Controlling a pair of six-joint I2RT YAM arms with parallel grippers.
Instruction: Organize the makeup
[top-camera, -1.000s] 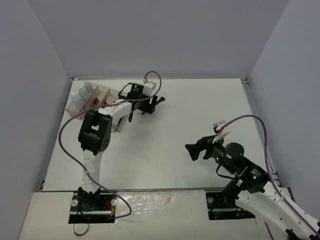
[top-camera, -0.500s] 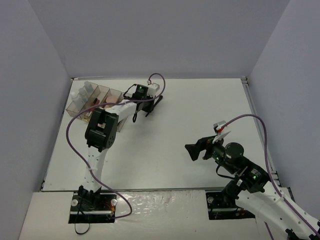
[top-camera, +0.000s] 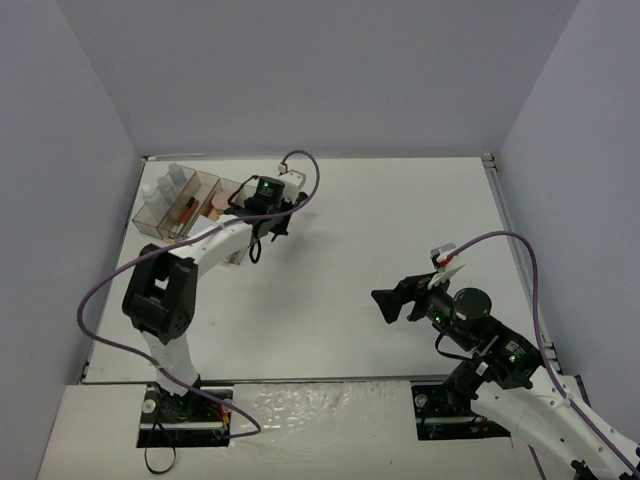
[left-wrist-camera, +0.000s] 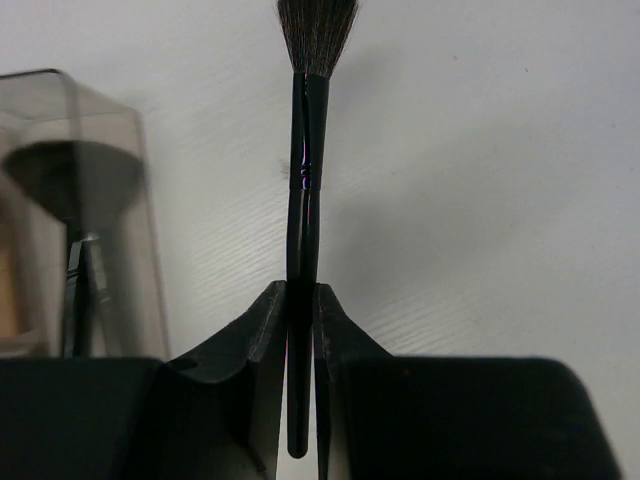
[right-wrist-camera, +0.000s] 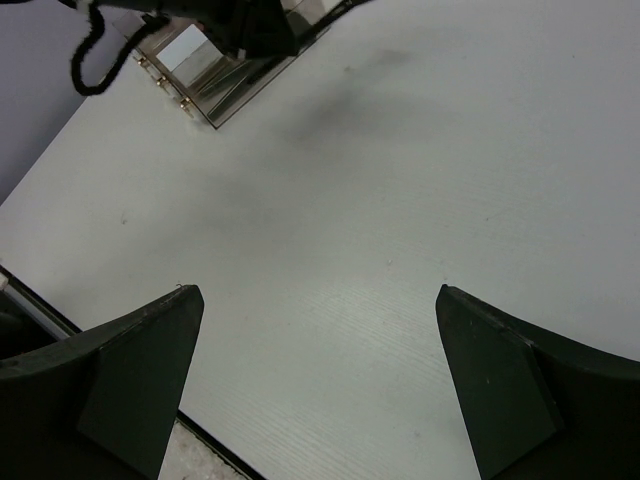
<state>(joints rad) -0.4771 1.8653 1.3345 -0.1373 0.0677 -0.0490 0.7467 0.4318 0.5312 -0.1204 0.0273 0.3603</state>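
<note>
Brush (left-wrist-camera: 306, 140) is clamped by left hand (left-wrist-camera: 301, 292), bristles outward, just beside clear organizer (left-wrist-camera: 110, 170) at far left of worktop (top-camera: 400, 230); right hand (right-wrist-camera: 317, 292) is held spread wide, well apart.

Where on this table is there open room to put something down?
The wide stretch of table between the left hand and right hand is bare, as is the far right side. Crowded: the far left corner, with the organizer tray and the left hand's brush.
</note>
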